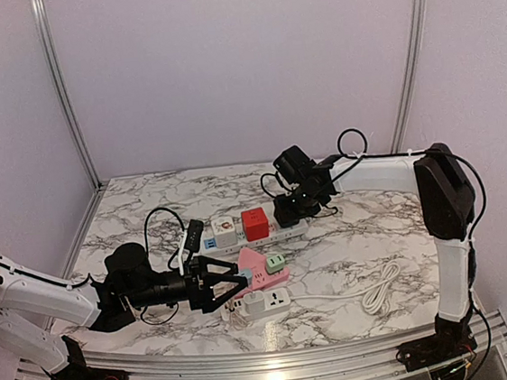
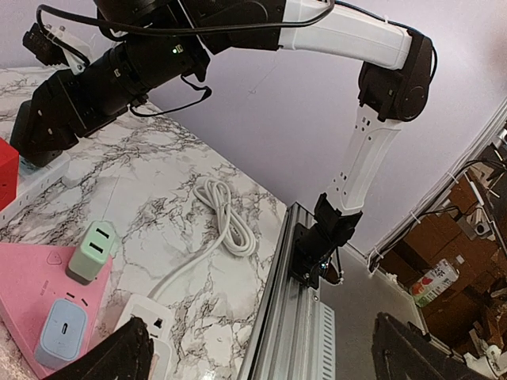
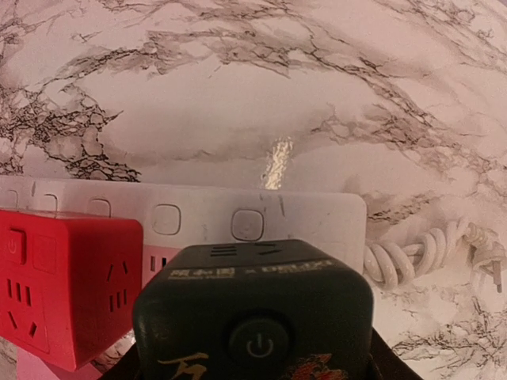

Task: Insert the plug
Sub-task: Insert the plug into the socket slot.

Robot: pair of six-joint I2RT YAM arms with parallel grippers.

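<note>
Top view: I log the left gripper [image 1: 232, 285] at lower centre, jaws wide apart, beside the pink strip [image 1: 254, 262]; the right gripper [image 1: 292, 209] is mid-frame at the white power strip [image 1: 281, 234]. Left wrist: fingers [image 2: 111, 356] spread, nothing between them. Right wrist: black cube plug [image 3: 253, 317] clamped in the right gripper, low centre, over the strip's right end, beside the red cube [image 3: 63, 285].

The white marble bench [image 1: 375, 223] is veined in dark grey. The long plastic power strip [image 1: 287, 234] is white, its cube adapter [image 1: 255, 223] red, and the black cube plug [image 3: 253, 317] bears gold lettering. Nearer, the triangular block [image 1: 252, 261] is pink, its two small plugs pale green [image 1: 275, 263] and pale blue [image 2: 62, 331], and the coiled cable [image 1: 382, 287] at right is white.
</note>
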